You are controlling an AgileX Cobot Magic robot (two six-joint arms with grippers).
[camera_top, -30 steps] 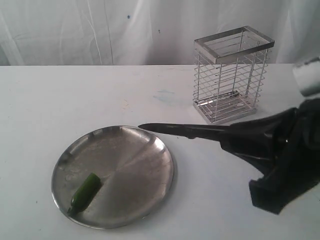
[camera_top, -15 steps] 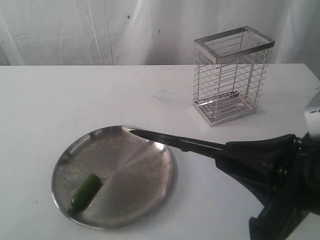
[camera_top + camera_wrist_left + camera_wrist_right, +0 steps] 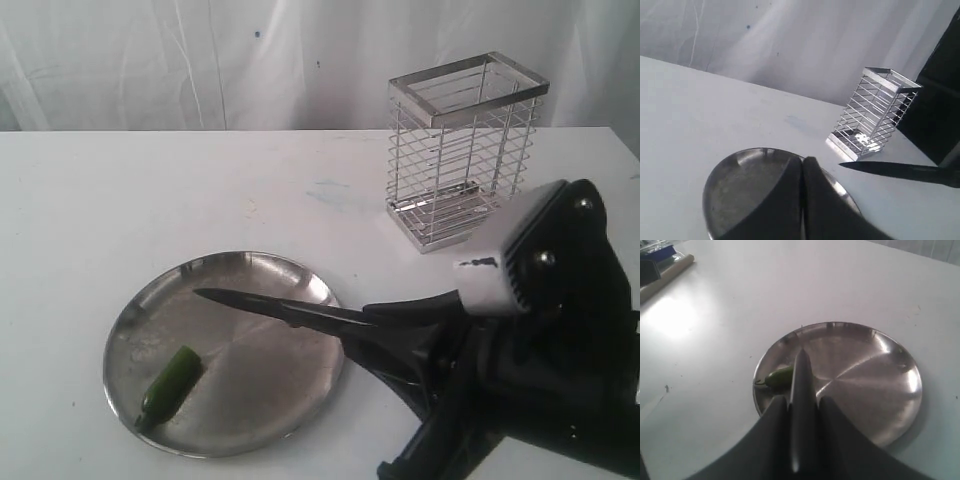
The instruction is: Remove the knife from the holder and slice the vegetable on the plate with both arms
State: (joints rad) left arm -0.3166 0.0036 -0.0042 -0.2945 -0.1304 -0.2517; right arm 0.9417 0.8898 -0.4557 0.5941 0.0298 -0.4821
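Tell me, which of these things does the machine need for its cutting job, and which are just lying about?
Needed: knife, held by right gripper; shut left gripper; pepper; plate; empty holder.
Just there: blurry blue item; curtain; bluish table smudge.

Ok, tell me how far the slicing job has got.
Done: the knife is out of the holder. In hand: the right gripper holds it, blade over the plate. To do: the vegetable lies whole, nothing steadying it; the left gripper is shut and empty.
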